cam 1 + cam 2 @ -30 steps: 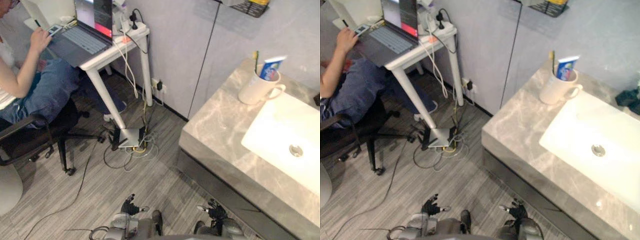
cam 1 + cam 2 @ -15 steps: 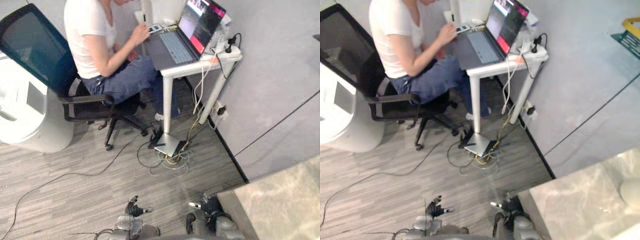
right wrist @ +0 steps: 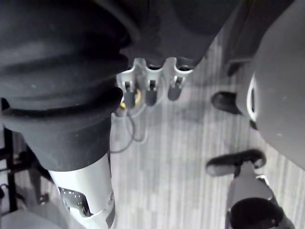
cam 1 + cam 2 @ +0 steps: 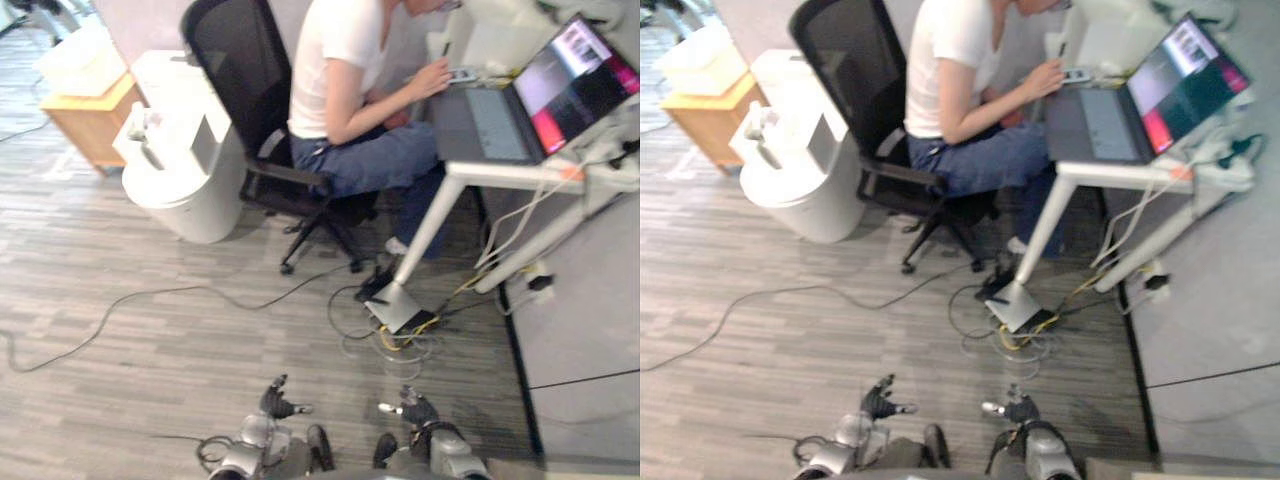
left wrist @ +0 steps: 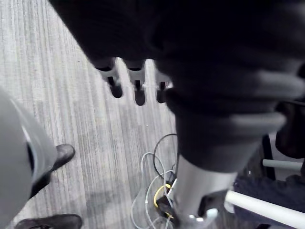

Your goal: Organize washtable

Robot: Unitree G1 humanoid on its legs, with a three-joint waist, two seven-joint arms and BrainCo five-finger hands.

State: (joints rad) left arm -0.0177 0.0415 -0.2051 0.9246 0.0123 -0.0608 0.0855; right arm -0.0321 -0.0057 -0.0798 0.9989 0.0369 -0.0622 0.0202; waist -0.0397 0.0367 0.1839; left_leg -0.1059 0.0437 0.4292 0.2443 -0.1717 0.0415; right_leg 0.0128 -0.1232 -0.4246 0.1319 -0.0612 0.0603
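Note:
Both of my hands hang low over the grey plank floor, at the near edge of the scene. My left hand (image 4: 275,400) has its fingers (image 5: 137,91) relaxed and straight, with nothing in them. My right hand (image 4: 412,410) is a short way to its right, its fingers (image 3: 151,90) also loose and empty. Neither hand touches anything.
A person (image 4: 350,90) sits in a black office chair (image 4: 240,80) at a white desk (image 4: 520,178) with an open laptop (image 4: 530,110). Cables (image 4: 400,335) lie tangled by the desk's foot. A white round unit (image 4: 185,170) and a wooden stand (image 4: 90,120) are at far left. A grey wall (image 4: 590,320) runs along the right.
The camera has swung to the left: the marble washtable with its mug and sink has slid out of the picture, and the person and chair have come in. My hands still hang down.

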